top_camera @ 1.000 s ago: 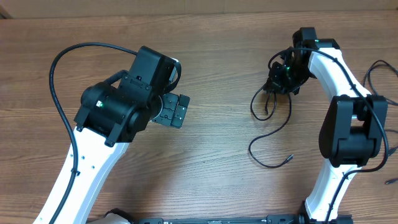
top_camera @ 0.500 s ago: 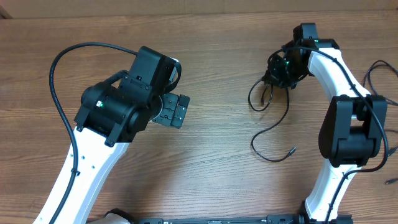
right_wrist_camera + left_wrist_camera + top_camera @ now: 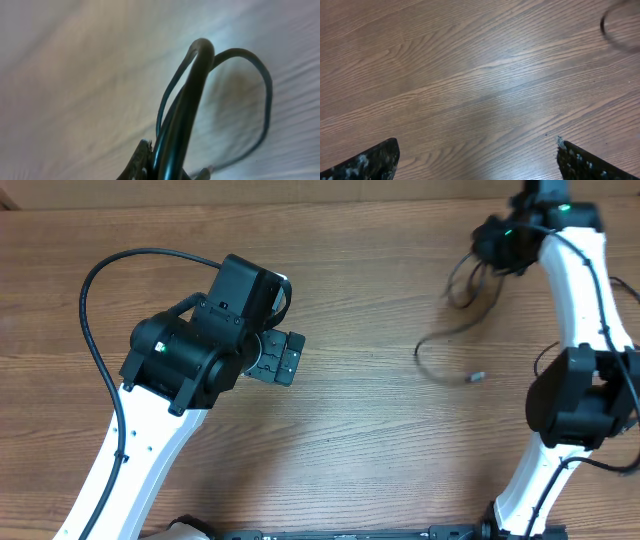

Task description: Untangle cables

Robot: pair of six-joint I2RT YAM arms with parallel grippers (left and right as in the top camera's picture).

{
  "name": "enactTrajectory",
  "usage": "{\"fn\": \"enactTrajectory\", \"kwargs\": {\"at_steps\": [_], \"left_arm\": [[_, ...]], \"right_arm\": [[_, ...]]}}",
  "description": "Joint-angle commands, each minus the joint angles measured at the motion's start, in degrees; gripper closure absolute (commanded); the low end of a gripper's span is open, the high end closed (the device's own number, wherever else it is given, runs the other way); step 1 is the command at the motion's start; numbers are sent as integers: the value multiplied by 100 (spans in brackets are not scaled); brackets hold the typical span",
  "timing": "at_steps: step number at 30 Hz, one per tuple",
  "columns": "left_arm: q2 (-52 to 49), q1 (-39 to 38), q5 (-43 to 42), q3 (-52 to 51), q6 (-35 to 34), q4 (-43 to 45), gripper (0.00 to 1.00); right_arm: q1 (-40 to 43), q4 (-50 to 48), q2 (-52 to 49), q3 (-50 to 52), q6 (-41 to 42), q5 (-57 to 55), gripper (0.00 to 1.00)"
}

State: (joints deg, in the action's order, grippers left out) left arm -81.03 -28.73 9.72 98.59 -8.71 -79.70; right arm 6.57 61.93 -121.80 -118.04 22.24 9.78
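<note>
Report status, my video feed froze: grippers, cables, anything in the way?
Left gripper open, holding nothing. Right gripper shut on bunched cables, one plug end trailing. Nothing seen in the way.

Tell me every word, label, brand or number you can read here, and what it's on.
No readable text in any view.
Left arm and right arm: plain black and white, no lettering visible.
Cables: blurred, no markings can be made out.
Table: bare wood grain, nothing printed.
</note>
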Motion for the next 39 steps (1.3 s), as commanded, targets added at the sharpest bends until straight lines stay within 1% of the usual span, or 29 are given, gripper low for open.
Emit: {"fn": "enactTrajectory", "kwargs": {"at_steps": [1, 5, 9, 14, 17, 18, 19, 20, 21, 22, 26, 28, 29, 34, 37, 39], "left_arm": [[-28, 22, 79, 13, -74, 20, 0], [-28, 22, 79, 13, -74, 20, 0], [-28, 22, 79, 13, -74, 22, 1], [-28, 22, 79, 13, -74, 20, 0], [-28, 22, 79, 13, -74, 22, 0], [-28, 22, 79, 13, -74, 22, 0], [-28, 22, 79, 13, -74, 20, 0], [-28, 22, 79, 13, -74, 22, 0], [-28, 22, 79, 13, -74, 20, 0], [-28, 22, 79, 13, -74, 20, 0], [-28, 22, 79, 13, -74, 20, 0], [-28, 22, 79, 13, -74, 20, 0], [-28, 22, 79, 13, -74, 20, 0], [-28, 22, 79, 13, -74, 20, 0], [-28, 22, 79, 13, -74, 20, 0], [-28, 22, 79, 13, -74, 22, 0]], "right_arm": [[203, -59, 157, -546, -17, -723, 96], [415, -201, 157, -874, -17, -1580, 96], [579, -409, 157, -894, -13, -2411, 96], [741, -363, 157, -868, -13, -2968, 96], [763, -114, 140, -866, -11, -3274, 96], [767, -37, 136, -866, -11, -3300, 88], [778, 72, 136, -866, -11, -3311, 69], [787, 160, 136, -866, -2, -3309, 46], [796, 223, 133, -866, 31, -3311, 6], [811, 302, 136, -866, 31, -3292, 0], [813, 765, 136, -868, 31, -3279, 0], [785, 1005, 136, -868, 28, -3077, 0], [769, 1244, 136, -868, 26, -2601, 0], [765, 1862, 136, -868, 28, -1163, 0], [765, 2046, 136, -868, 28, -656, 0], [765, 2092, 136, -868, 28, -553, 0]]}}
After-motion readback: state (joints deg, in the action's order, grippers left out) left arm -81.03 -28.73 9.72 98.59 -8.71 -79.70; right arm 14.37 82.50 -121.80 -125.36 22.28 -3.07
